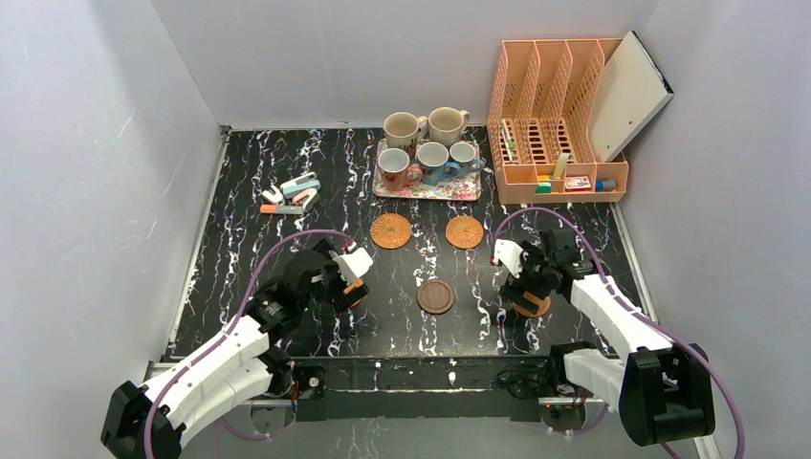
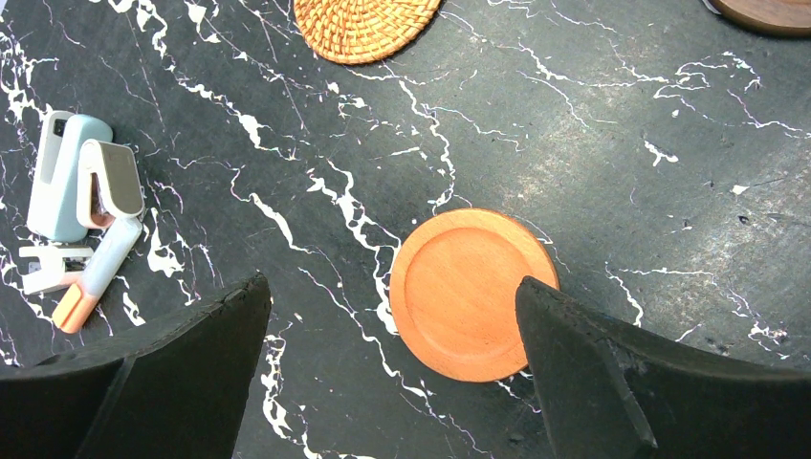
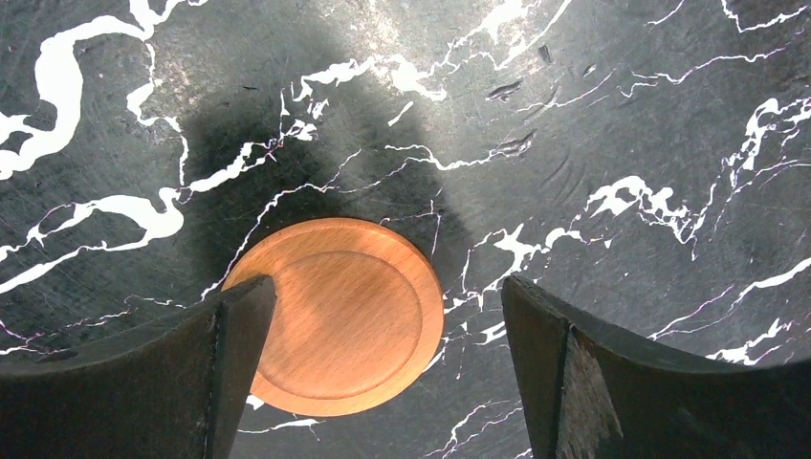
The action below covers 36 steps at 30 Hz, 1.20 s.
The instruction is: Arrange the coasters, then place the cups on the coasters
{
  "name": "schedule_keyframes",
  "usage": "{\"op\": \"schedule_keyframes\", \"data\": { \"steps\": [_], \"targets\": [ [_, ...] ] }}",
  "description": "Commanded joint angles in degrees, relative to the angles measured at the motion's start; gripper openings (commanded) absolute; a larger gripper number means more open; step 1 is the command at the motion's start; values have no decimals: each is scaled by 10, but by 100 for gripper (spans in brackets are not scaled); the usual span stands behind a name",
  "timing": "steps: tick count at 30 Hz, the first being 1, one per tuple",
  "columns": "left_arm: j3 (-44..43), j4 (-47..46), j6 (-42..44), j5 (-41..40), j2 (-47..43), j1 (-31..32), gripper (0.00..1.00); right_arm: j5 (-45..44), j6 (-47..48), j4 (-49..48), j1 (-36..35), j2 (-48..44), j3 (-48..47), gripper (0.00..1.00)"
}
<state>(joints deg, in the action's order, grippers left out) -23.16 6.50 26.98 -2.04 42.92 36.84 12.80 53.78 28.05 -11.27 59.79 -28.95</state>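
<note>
left pincer [image 2: 390,282]: spread, smooth orange coaster [image 2: 469,292] between | right pincer [image 3: 384,284]: spread

Woven coaster [image 2: 363,24] partly beyond top edge

Uneven, diffuse light; all views sharp. Soft dark shadow on marble table [image 3: 316,143] just beyond smooth orange-brown coaster [image 3: 344,316]. Faint grey sheen on the table, left wrist view.

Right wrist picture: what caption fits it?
Open right pincer over an orange coaster on the marbled table.
</note>
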Motion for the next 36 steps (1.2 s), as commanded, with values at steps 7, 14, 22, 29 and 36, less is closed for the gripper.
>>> {"op": "schedule_keyframes", "data": {
  "steps": [7,14,22,29,36],
  "targets": [
    [3,6,1,8,-4,-3,98,-6,-18,35,-10,-26,1,98],
    [4,4,1,7,-3,-3,98,-19,-44,13,-11,-46,-23,98],
    [4,5,2,8,-4,-3,98,-17,-58,34,-11,-74,-64,98],
    [3,6,2,10,-6,-3,98,-41,-55,5,-12,-66,-36,98],
    [3,6,2,10,-2,-3,98,-50,-55,-27,-11,-42,-13,98]
  ]
}}
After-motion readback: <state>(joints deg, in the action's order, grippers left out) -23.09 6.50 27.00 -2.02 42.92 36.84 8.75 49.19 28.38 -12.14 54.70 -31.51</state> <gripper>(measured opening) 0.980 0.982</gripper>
